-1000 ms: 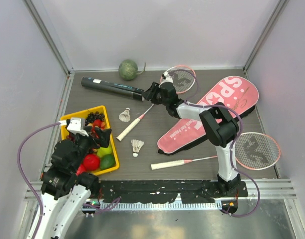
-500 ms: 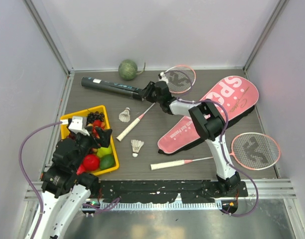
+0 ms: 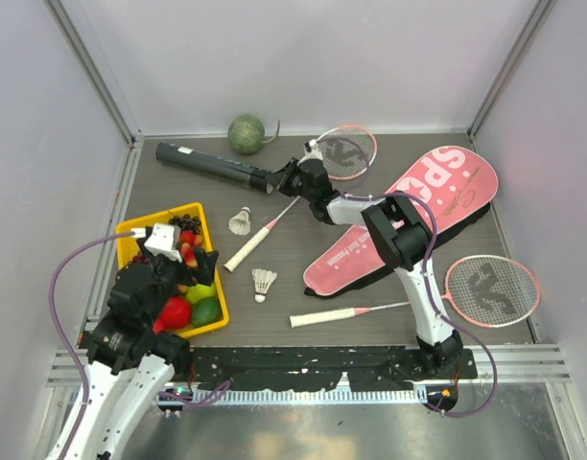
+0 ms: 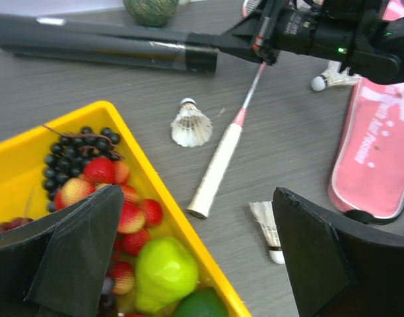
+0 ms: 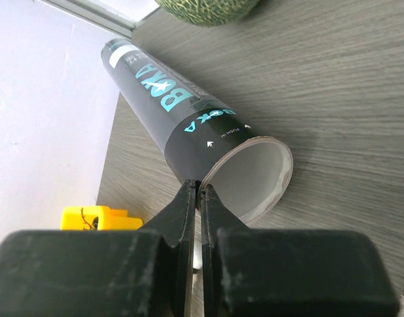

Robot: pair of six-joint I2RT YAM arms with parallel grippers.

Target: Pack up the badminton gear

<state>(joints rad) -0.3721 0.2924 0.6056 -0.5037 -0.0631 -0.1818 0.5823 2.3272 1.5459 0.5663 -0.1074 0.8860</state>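
Observation:
The long black tube [image 3: 212, 165] lies at the back left, its open end facing right. My right gripper [image 3: 282, 179] is shut on the rim of that open end [image 5: 198, 191]. One pink racket [image 3: 274, 222] lies diagonally mid-table, the other [image 3: 492, 290] at the right. The pink "SPORT" bag [image 3: 409, 216] lies right of centre. Two shuttlecocks [image 3: 240, 221] [image 3: 264, 283] lie near the first racket's handle; a third [image 4: 331, 80] lies by its head. My left gripper [image 3: 193, 259] is open and empty above the yellow tray's right edge [image 4: 197, 198].
The yellow fruit tray [image 3: 138, 228] sits at the front left, under my left gripper. A green melon [image 3: 246, 134] rests against the back wall just behind the tube. Walls close in the table on three sides.
My right arm folded its elbow in and its gripper moved slightly left onto the tube's mouth. The tube's far end shifted a little towards the back. My left arm barely moved.

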